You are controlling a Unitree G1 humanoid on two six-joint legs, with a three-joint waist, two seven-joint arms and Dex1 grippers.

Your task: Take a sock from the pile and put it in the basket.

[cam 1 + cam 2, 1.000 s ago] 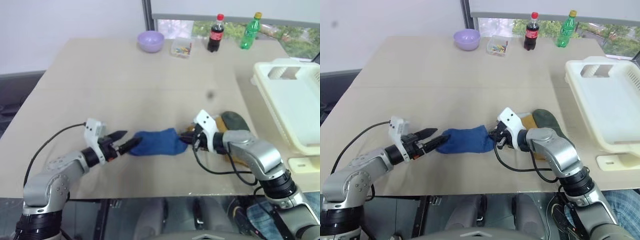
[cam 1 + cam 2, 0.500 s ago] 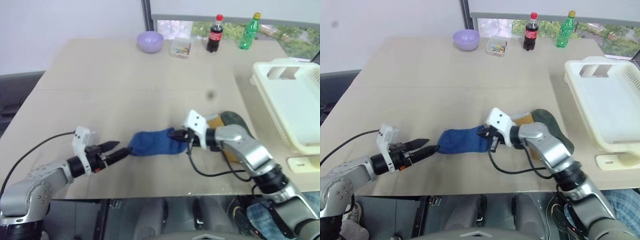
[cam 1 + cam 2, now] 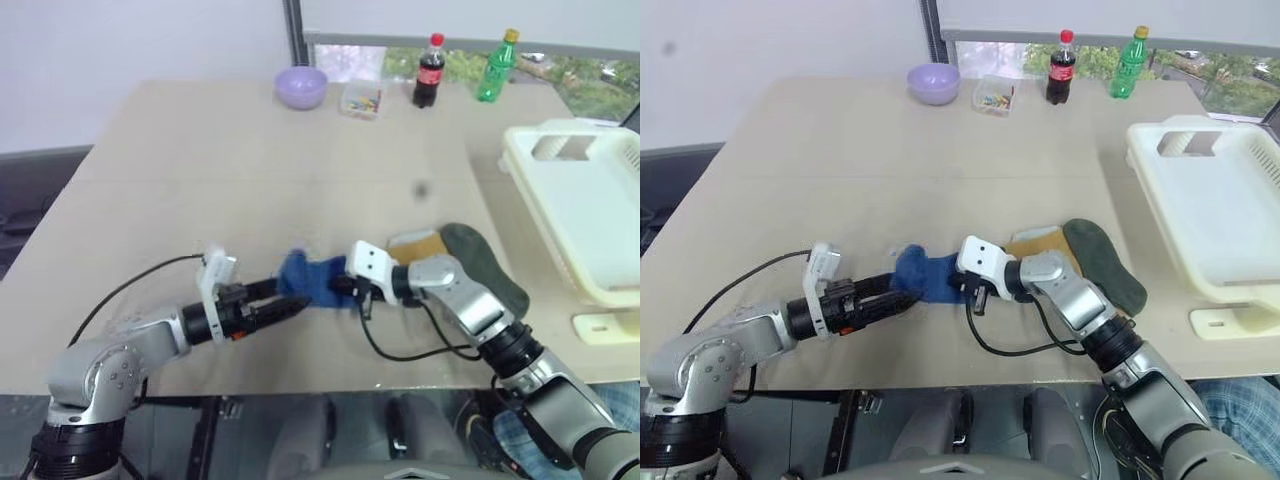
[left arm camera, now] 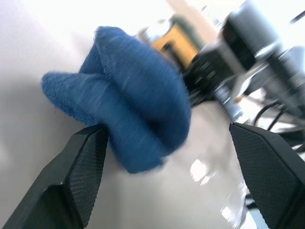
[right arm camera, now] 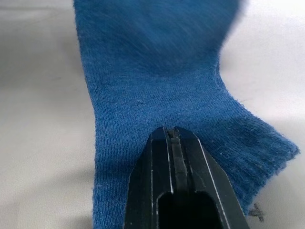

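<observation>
Your right pincer is pinched tight on the sock, its two fingers pressed together on the blue knit. The sock lies bunched on the table, near the front edge, between your two pincers. Your left pincer stands wide, one finger touching the sock's folded end, the other well apart from it. Just behind your right arm lie a mustard sock and a dark green sock, what you have of the pile. The basket sits at the table's right side, well apart from the sock. At the far edge stand a lilac bowl, a small clear box, a cola bottle and a green bottle.
</observation>
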